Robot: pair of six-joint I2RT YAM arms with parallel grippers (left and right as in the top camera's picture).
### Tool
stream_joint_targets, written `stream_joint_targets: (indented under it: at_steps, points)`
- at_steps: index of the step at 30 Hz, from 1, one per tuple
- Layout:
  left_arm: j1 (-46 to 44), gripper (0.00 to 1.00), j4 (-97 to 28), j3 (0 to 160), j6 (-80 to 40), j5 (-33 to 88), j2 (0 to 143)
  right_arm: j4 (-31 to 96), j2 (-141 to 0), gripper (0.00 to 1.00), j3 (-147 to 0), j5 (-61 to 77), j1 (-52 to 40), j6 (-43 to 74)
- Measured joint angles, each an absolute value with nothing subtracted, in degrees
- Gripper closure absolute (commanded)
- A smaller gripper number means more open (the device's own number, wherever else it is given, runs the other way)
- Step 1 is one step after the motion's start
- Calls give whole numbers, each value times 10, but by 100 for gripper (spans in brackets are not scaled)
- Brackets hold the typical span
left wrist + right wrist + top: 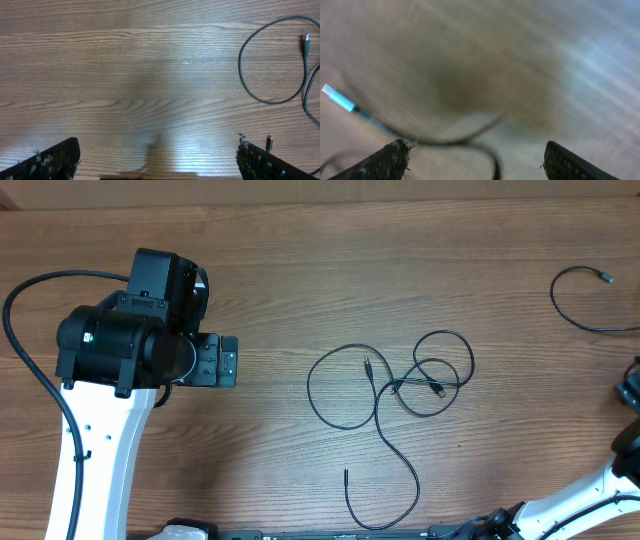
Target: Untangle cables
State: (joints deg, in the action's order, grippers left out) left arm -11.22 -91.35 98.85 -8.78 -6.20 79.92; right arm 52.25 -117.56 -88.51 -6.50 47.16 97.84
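Note:
A tangle of thin black cables (392, 388) lies in loose overlapping loops at the table's middle, with one end trailing toward the front (347, 472). A separate black cable (578, 308) curves at the far right. My left gripper (218, 362) is open and empty, left of the tangle. In the left wrist view its fingers (157, 152) are spread wide, and one cable loop (250, 85) with a plug (306, 42) shows at the right. My right gripper (630, 388) is at the right edge. Its fingers (476, 150) are open over a blurred cable (465, 141) with a light blue plug (337, 97).
The wooden table top (300, 260) is bare apart from the cables. The left arm's thick black wire (30, 365) loops at the far left. The right arm's white link (570, 505) runs along the front right.

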Motion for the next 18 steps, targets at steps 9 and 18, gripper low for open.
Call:
stream_joint_targets:
  at_steps: [9, 18]
  points:
    - [-112, 0, -901, 988, -88, -55, 799, 493, -1176, 96, -907, 18, 472, 973]
    - [-112, 1, -900, 988, -88, -51, 799, 376, -1176, 96, -906, 8, 459, 879]
